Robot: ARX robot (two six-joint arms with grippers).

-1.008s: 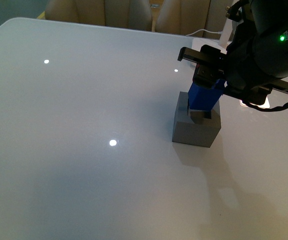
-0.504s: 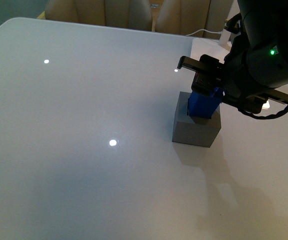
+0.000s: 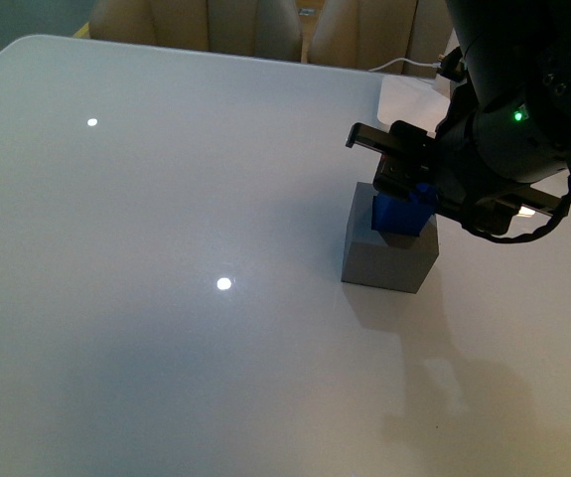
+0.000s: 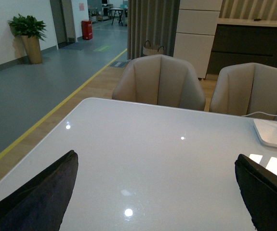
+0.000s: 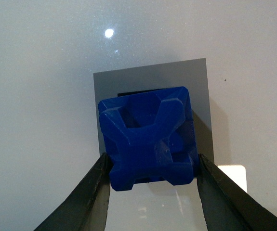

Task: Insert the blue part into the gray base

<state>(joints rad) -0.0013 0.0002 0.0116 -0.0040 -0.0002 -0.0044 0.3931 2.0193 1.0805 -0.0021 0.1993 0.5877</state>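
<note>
The gray base (image 3: 387, 256) stands on the white table at the right of the front view. My right gripper (image 3: 411, 189) hangs over it, shut on the blue part (image 3: 401, 213), whose lower end sits partly down inside the base's top hole. From the right wrist camera the blue part (image 5: 148, 137) fills the space between my two dark fingers (image 5: 92, 197), with the gray base (image 5: 196, 82) right behind it and a dark strip of the hole showing past the part's edge. My left gripper (image 4: 155, 192) is open above bare tabletop, holding nothing.
A flat white lamp base (image 4: 275, 134) with a white cable sits at the table's far right corner. Two beige chairs (image 4: 158, 82) stand behind the far table edge (image 3: 196, 55). Ceiling lights reflect as bright spots on the glossy top (image 3: 223, 284).
My right gripper has come down and slightly left with the blue part. The part has sunk lower into the gray base's hole, so less blue shows above the cube.
</note>
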